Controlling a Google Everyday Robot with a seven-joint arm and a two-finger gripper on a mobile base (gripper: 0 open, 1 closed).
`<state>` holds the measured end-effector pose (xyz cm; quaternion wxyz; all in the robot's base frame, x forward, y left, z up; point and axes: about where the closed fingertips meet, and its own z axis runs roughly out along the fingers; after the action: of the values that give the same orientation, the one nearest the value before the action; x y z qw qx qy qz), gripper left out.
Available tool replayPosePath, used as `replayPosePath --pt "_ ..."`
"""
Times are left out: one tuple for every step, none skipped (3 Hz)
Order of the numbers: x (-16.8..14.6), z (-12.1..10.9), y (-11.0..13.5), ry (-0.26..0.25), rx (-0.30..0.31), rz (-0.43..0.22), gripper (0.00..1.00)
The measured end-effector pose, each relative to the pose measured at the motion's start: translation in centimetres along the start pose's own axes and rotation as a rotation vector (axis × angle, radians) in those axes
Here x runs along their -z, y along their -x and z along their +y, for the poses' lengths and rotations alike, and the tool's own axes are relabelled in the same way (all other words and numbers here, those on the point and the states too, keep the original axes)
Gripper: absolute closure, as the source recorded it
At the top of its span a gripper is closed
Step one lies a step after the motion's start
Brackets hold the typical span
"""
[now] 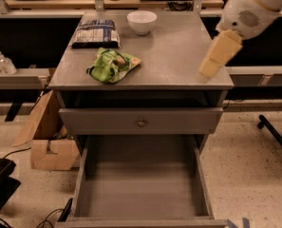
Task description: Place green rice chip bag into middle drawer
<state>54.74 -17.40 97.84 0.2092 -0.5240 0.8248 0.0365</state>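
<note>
The green rice chip bag [113,64] lies crumpled on the left front part of the grey cabinet top [178,56]. The middle drawer [140,186] is pulled out at the bottom of the view, with long side walls and a bare grey floor. My gripper [211,66] hangs from the white arm at the upper right. It points down and left over the right edge of the cabinet top, well to the right of the bag. It holds nothing that I can see.
A dark blue-and-white bag [96,32] and a white bowl [142,22] sit at the back of the top. A shut drawer front with a round knob [141,123] is above the open drawer. A cardboard box [48,141] stands on the floor at left.
</note>
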Motion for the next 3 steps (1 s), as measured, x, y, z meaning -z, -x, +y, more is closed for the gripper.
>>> replayPosePath --pt "-1.6 -2.3 3.5 -0.022 -0.153 -0.055 0.00" --pt "-3.4 -3.9 6.6 -0.063 -0.311 -0.124 0.00" --pt "-3.6 -4.4 7.5 -0.072 -0.419 -0.154 0.00"
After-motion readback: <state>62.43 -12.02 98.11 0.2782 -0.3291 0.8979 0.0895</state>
